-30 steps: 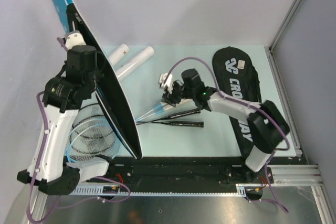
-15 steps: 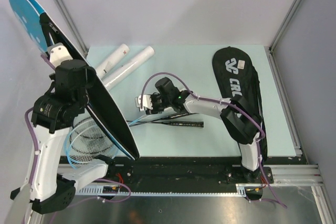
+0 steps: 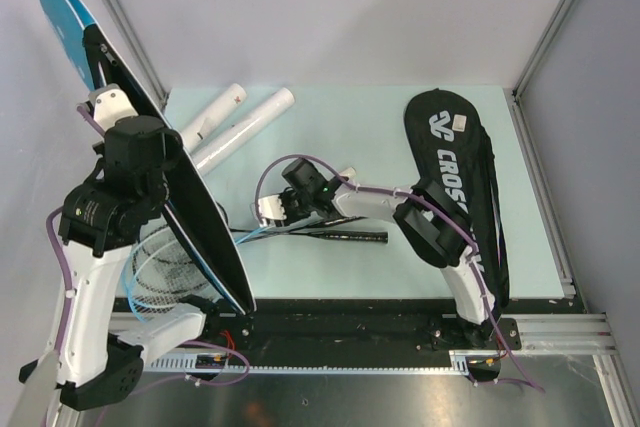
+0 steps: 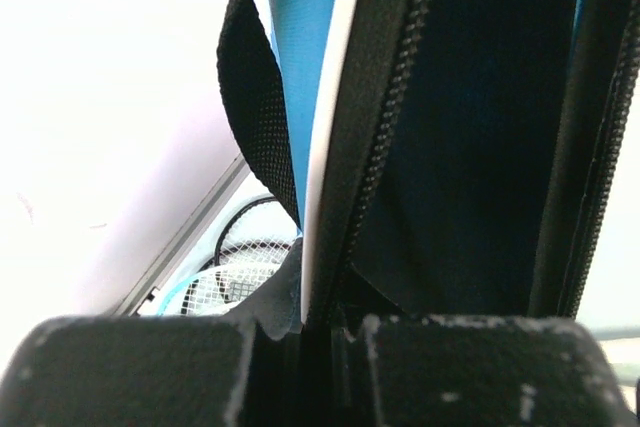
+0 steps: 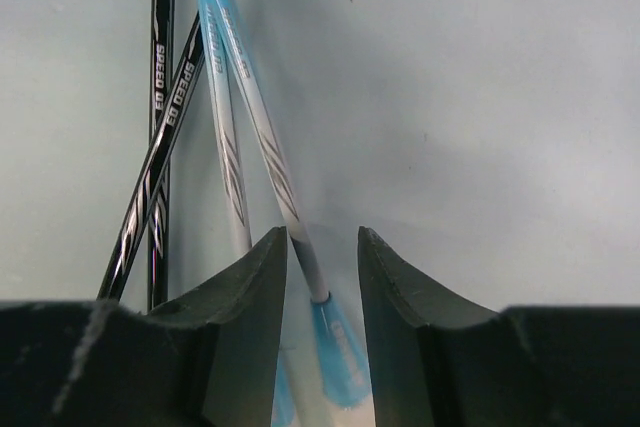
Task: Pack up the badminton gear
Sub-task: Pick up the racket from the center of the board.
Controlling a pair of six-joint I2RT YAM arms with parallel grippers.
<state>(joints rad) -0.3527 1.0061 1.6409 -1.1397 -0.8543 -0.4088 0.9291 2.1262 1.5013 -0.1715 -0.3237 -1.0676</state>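
At the left of the pale green table [image 3: 400, 117]: blue-and-black racket bag [image 3: 200, 217] stood on edge, nothing visibly inside yet.
Pinches the bag's zipped rim tight in the left gripper [image 4: 300, 332]; straddles the light-blue racket shaft [image 5: 262, 127] with the right gripper [image 5: 322, 247], jaws spread slightly wider than it, not yet clamping. Leaves, apparently, everything to pack: thin rackets flat on the table, heads partly behind the bag, long white tubes [image 3: 245, 122] at the back.
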